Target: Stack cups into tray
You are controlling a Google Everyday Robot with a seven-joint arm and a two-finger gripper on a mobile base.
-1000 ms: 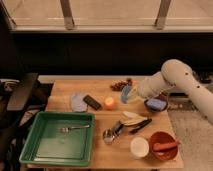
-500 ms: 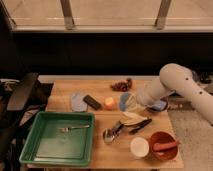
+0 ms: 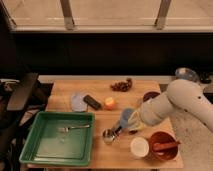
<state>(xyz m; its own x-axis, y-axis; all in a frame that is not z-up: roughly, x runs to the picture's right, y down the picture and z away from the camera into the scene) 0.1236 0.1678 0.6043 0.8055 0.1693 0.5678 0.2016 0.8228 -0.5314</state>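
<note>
Pinches the small light blue plastic cup (image 3: 125, 118) tight in the closed gripper (image 3: 131, 122), up off the table (image 3: 135, 89), going over toward the white cup.

Pale daylight glares through the far window (image 3: 115, 12) and washes out between 2 dark frame posts (image 3: 67, 15). The wall (image 3: 100, 55) beneath is dim. The light wooden table (image 3: 100, 112) is evenly lit, with soft shadows. Right of centre, the gripper (image 3: 124, 126) clamps a small light blue plastic cup (image 3: 127, 116) under flat light.
</note>
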